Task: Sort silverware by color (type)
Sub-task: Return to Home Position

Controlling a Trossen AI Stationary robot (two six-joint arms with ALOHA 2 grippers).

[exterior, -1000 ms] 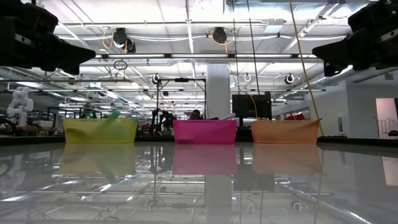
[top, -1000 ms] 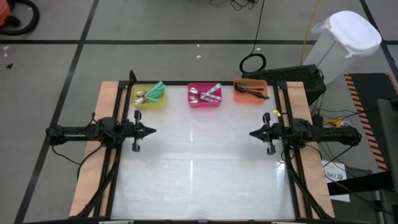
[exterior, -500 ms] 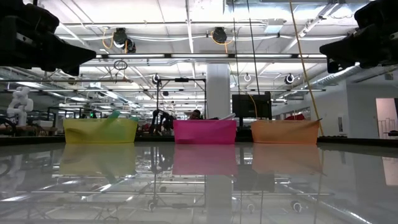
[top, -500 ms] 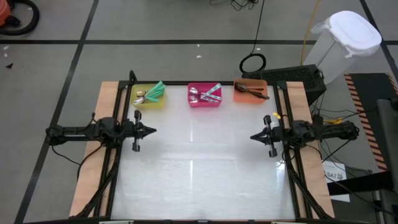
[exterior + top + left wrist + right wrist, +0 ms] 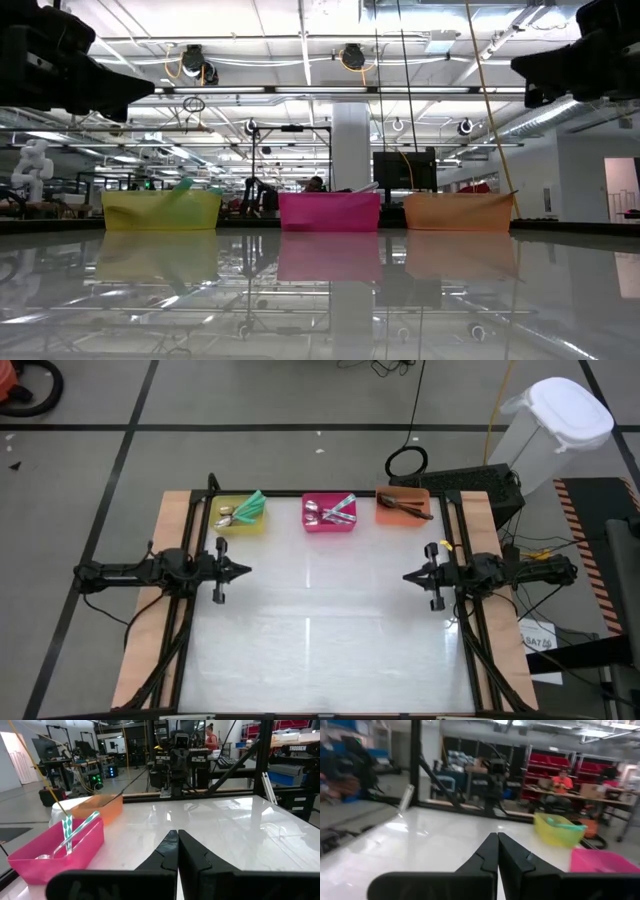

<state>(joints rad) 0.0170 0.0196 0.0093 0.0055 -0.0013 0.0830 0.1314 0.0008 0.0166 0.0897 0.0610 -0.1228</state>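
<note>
The silverware lies sorted in three bins along the table's far edge. Teal-handled spoons (image 5: 250, 506) rest in the yellow bin (image 5: 238, 520), shiny silver ones (image 5: 335, 510) in the pink bin (image 5: 329, 523), and dark ones (image 5: 405, 507) in the orange bin (image 5: 400, 514). My left gripper (image 5: 246, 571) hovers shut at the table's left side, pointing level toward the right. My right gripper (image 5: 406, 577) hovers shut at the right side, pointing left. Both are nearer than the bins and hold nothing, with fingertips together in the wrist views (image 5: 177, 837) (image 5: 497, 840).
The glossy white tabletop (image 5: 320, 625) spreads between the two arms. A white lidded waste bin (image 5: 555, 425) and a coiled cable (image 5: 407, 461) are on the floor beyond the far right corner. People sit at benches in the room behind (image 5: 563, 781).
My right gripper has swung slightly toward the table's near edge and tipped up a little, staying shut. The bins and spoons have kept their places.
</note>
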